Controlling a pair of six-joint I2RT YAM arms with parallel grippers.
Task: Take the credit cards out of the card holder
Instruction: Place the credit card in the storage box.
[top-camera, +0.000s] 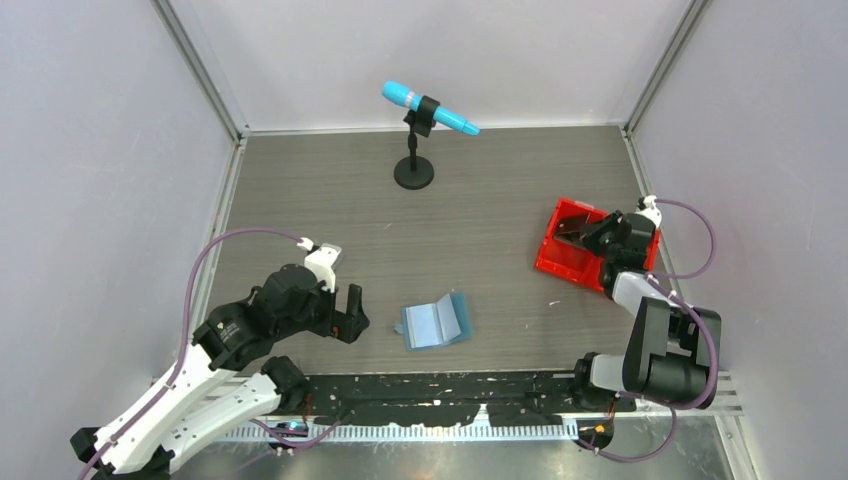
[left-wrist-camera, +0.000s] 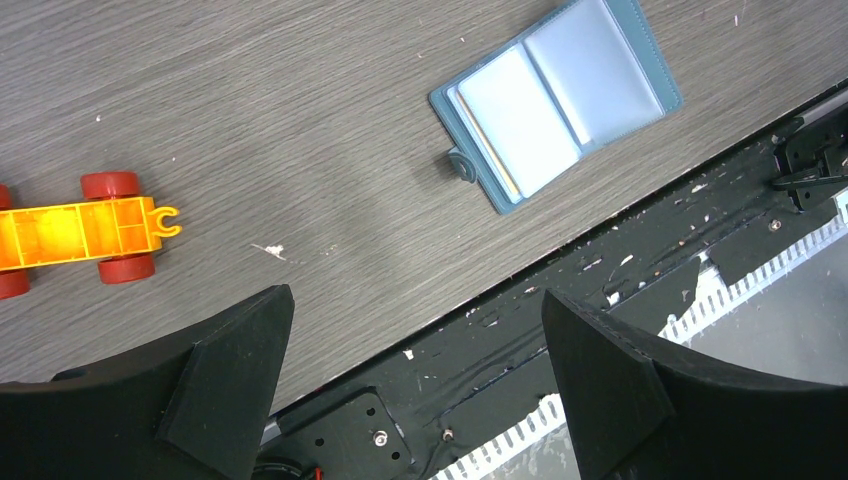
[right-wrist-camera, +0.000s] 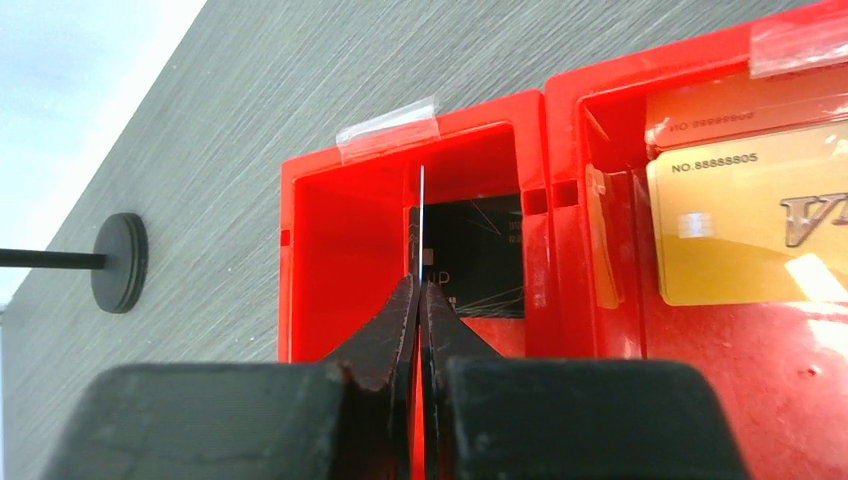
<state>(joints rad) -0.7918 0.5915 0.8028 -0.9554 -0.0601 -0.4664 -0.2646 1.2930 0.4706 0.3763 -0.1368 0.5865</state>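
A grey wood-grain surface (top-camera: 480, 200) fills the enclosure, its grain running from side to side. Plain walls close it in on three sides: a back wall (top-camera: 420, 50), a left wall (top-camera: 90, 180) and a right wall (top-camera: 770, 120), all a faint lilac-white. Metal posts stand in the far corners, one left (top-camera: 200, 70), one right (top-camera: 663, 65). Along the near edge runs a scuffed black strip (top-camera: 450, 385), and beyond it a slotted metal rail (top-camera: 450, 432). The light is soft and even, with only faint shadows.
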